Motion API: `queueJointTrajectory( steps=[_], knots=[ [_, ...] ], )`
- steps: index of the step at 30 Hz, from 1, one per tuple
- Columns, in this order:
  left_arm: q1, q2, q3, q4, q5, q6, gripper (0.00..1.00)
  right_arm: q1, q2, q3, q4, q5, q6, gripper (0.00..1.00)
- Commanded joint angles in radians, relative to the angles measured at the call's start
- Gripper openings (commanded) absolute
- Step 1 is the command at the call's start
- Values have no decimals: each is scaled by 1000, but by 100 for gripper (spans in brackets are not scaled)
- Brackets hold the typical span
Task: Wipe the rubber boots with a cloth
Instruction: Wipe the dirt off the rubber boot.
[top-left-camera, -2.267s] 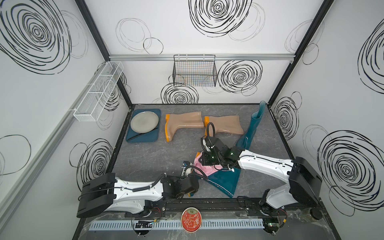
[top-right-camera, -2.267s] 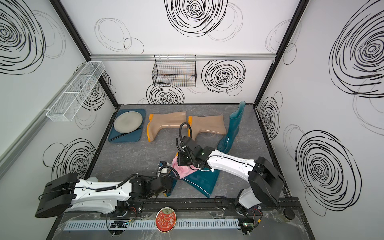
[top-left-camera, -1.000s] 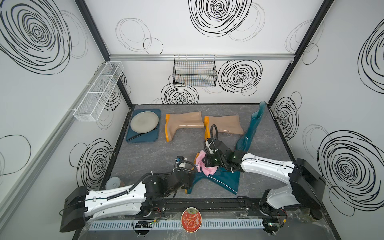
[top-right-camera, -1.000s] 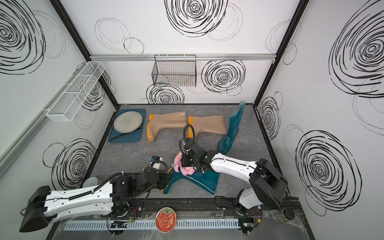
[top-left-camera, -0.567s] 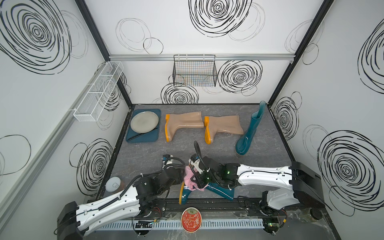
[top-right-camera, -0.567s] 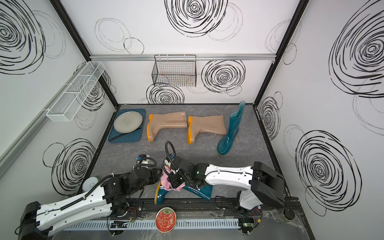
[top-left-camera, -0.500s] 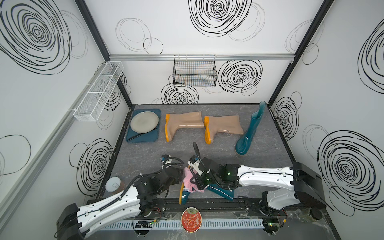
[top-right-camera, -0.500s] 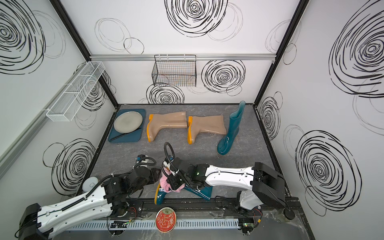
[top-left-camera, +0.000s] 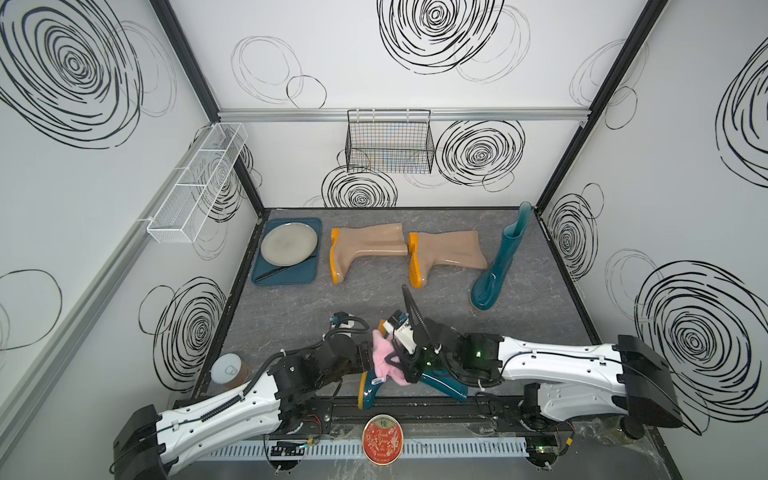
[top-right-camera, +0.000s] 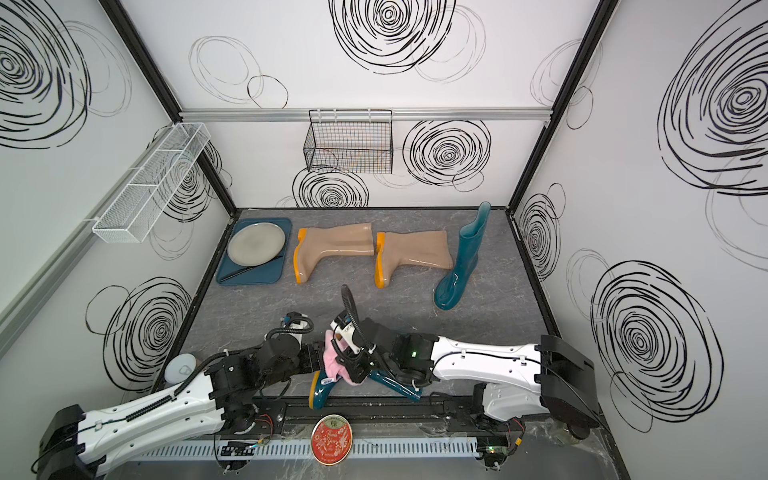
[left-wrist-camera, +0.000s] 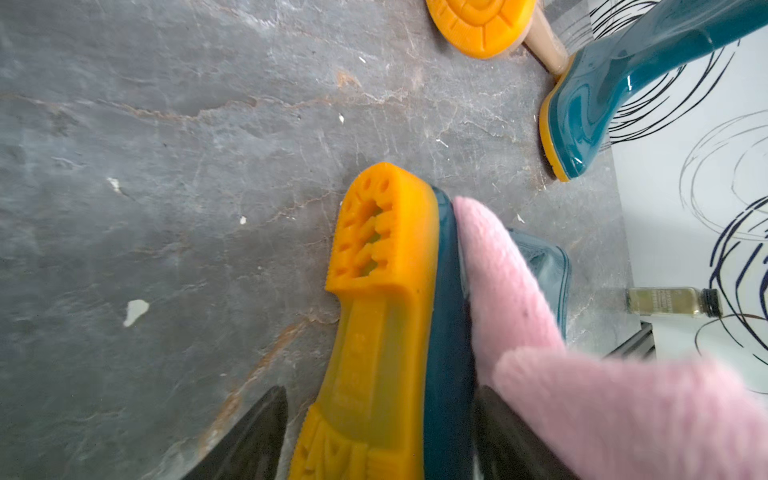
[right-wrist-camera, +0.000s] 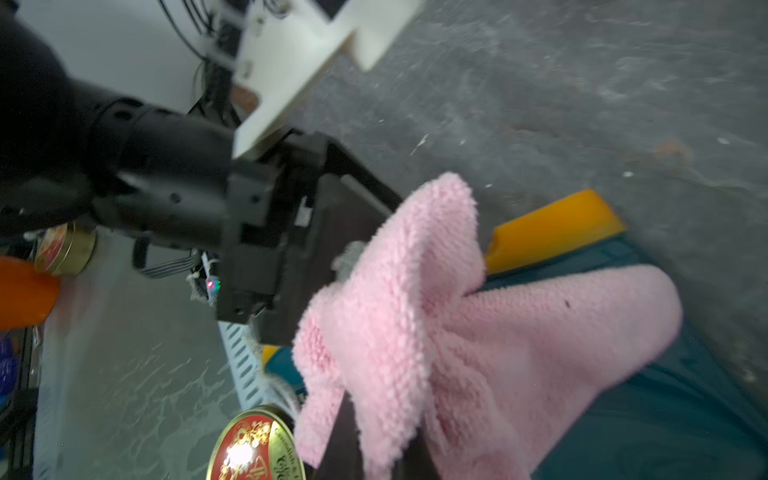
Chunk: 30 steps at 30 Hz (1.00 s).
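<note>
The pink cloth lay bunched over the dark teal boot. It was pinched in the closed right gripper, whose dark fingers showed among the folds. The boot's orange-yellow sole met the grey tabletop. Just beside the cloth, the left gripper stood with jaws spread. A red-and-gold tin sat by a white slotted rail.
</note>
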Motion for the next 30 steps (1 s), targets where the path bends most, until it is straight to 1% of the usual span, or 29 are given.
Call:
queueJointTrajectory(
  steps=[1, 4, 6, 9, 11, 12, 13, 15, 17, 18, 21, 25, 26, 27, 30],
  knots=[
    [8, 38, -44, 89, 36, -25, 72, 59, 78, 40, -19, -5, -48, 0],
    [32, 47, -61, 111, 41, -41, 68, 117, 143, 72, -50, 1, -88, 0],
    [56, 55, -72, 134, 57, -41, 63, 141, 162, 77, -56, 0, -110, 0],
    [86, 79, -80, 164, 75, -42, 59, 154, 161, 83, -62, -16, -137, 0],
    [99, 97, -88, 202, 91, -46, 53, 155, 135, 78, -71, 7, -137, 0],
    [101, 108, -90, 221, 98, -45, 51, 144, 107, 49, -46, 5, -131, 0],
    [100, 118, -90, 230, 99, -43, 51, 126, 78, 19, -21, 1, -116, 0],
    [101, 143, -91, 245, 102, -37, 51, 53, 11, -66, 40, -13, -76, 0],
    [101, 165, -94, 261, 103, -35, 51, -10, -31, -126, 96, -68, -85, 0],
    [101, 175, -96, 265, 100, -35, 51, -12, -47, -131, 102, -63, -89, 0],
    [115, 200, -96, 277, 105, -24, 51, 45, -42, -99, 98, -24, -111, 0],
    [156, 242, -88, 294, 128, -2, 55, 161, 91, 29, 2, 9, -138, 0],
    [167, 256, -82, 296, 135, 6, 56, 175, 132, 74, -58, 21, -128, 0],
    [175, 267, -76, 301, 140, 13, 56, 181, 154, 90, -79, 22, -137, 0],
    [195, 305, -57, 313, 152, 38, 56, 187, 168, 103, -85, 9, -168, 0]
  ],
)
